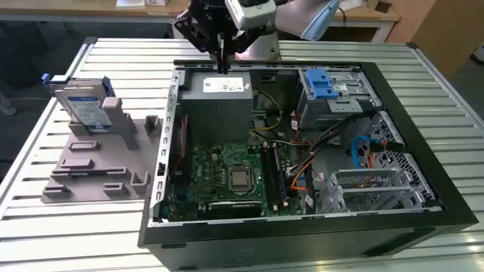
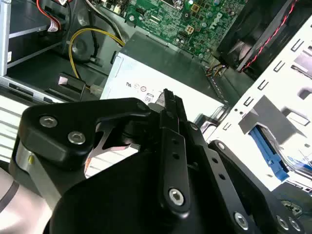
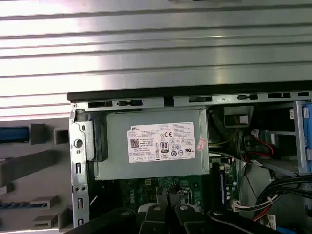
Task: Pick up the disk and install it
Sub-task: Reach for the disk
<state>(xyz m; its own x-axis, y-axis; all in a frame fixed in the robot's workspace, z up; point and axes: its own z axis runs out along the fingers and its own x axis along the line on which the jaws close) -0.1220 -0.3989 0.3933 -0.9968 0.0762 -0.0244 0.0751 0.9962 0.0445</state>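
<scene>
Second wrist view puts the end effector (image 2: 168, 100) closest, its fingers pressed together with nothing between them, poised above the power supply (image 2: 165, 61) inside the open computer case (image 1: 302, 241). Beyond the power supply lies the green motherboard (image 2: 195, 19). In the exterior view the end effector hangs over the far edge of the case. The disk (image 1: 81, 105) stands tilted on its edge in the grey slotted tray (image 1: 90, 170) on the table (image 1: 76, 226), to the exterior view's left of the case and well apart from the fingers. The disk is not yet picked up, so the work seems to be at the approach stage. To do this well, I judge that the fingers must spread before they reach the disk and come down in line with its lean. They should close across its flat metal faces rather than the blue side rails, and the lift should follow the slot so the disk does not bind against the tray's posts. The case wall between end effector and disk wants clearing by height.
</scene>
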